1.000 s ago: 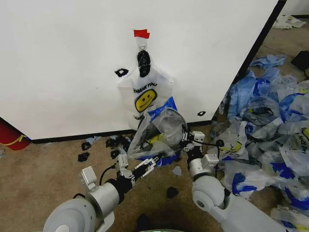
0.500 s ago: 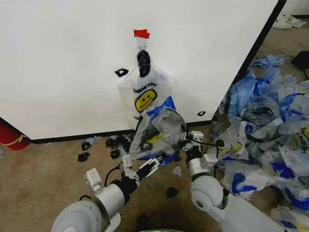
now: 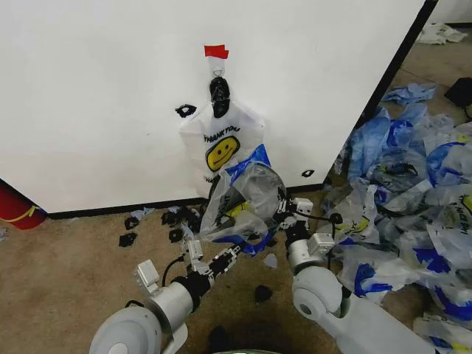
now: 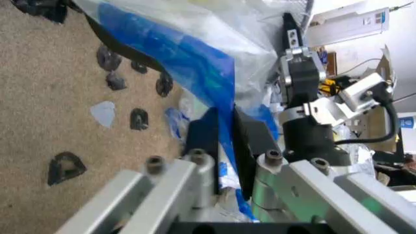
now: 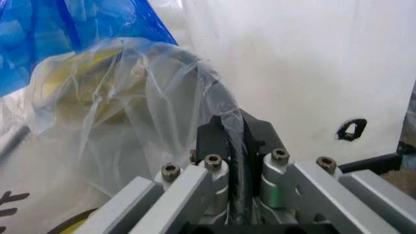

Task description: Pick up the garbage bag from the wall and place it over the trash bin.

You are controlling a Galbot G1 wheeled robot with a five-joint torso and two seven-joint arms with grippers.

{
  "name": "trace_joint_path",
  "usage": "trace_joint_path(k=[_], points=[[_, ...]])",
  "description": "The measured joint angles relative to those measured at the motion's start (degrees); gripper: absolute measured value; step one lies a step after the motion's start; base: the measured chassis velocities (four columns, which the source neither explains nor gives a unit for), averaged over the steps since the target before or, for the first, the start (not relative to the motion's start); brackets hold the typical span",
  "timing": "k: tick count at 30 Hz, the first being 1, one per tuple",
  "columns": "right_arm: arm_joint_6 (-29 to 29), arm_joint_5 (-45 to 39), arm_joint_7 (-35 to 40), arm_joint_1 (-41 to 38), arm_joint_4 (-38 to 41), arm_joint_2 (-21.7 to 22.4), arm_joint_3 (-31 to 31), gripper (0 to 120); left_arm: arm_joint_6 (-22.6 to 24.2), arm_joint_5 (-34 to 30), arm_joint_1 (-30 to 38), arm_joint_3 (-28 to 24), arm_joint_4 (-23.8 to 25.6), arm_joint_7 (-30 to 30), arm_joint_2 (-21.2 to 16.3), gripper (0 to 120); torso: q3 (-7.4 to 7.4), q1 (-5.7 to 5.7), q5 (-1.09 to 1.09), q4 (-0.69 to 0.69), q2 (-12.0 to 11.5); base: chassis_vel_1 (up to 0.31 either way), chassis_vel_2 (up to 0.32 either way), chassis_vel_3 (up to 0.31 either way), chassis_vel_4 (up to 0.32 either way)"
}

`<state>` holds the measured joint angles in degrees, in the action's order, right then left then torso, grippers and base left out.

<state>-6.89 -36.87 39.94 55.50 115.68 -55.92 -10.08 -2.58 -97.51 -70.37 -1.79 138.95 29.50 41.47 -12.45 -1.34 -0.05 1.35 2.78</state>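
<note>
The garbage bag [image 3: 247, 199], translucent with blue patches, is puffed up low in front of the wall [image 3: 96, 103], held between both grippers. The trash bin's dark rim [image 5: 219, 100] shows through the plastic under it. My right gripper [image 3: 284, 214] is shut on the bag's edge [image 5: 162, 107] at that rim. At the bag's lower front, my left gripper [image 3: 234, 252] is shut on the blue edge [image 4: 224, 122], which runs between its black fingers [image 4: 202, 139]. Most of the bin is hidden by the bag.
A smiley bag [image 3: 221, 147] with a black knot hangs from the hook under the red tape [image 3: 216, 51]. Many loose bags [image 3: 413, 192] are piled on the right. Black scraps [image 3: 129, 240] dot the carpet; a red object [image 3: 15, 206] lies far left.
My left gripper has closed on the bag's lower blue edge. The right gripper and the bag have hardly moved.
</note>
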Motion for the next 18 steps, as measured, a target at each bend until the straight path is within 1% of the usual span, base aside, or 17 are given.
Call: trace_joint_path(k=[1, 2, 11, 18], points=[[0.0, 0.0, 0.0, 0.0, 0.0, 0.0, 0.0, 1, 0.0, 0.1, 0.0, 0.0, -0.1, 0.0, 0.0, 7, 0.00, 0.00, 0.00, 0.00, 0.0, 0.000, 0.000, 0.000, 0.000], [0.0, 0.0, 0.0, 0.0, 0.0, 0.0, 0.0, 1, -0.1, 0.4, 0.0, -0.1, -0.3, -0.1, 0.1, 0, 0.00, 0.00, 0.00, 0.00, 0.0, 0.000, 0.000, 0.000, 0.000], [-0.1, -1.3, 0.0, 0.0, 0.1, 0.1, 1.1, 1, -0.3, 2.7, -1.5, -0.3, -0.8, -0.6, -0.4, 0, 0.00, 0.00, 0.00, 0.00, 0.0, 0.000, 0.000, 0.000, 0.000], [0.1, -3.8, 1.0, 0.0, 1.7, -0.7, 3.0, 1, -0.3, 4.9, -2.8, -1.2, -1.4, -1.0, -0.7, 0, 0.00, 0.00, 0.00, 0.00, 0.0, 0.000, 0.000, 0.000, 0.000]])
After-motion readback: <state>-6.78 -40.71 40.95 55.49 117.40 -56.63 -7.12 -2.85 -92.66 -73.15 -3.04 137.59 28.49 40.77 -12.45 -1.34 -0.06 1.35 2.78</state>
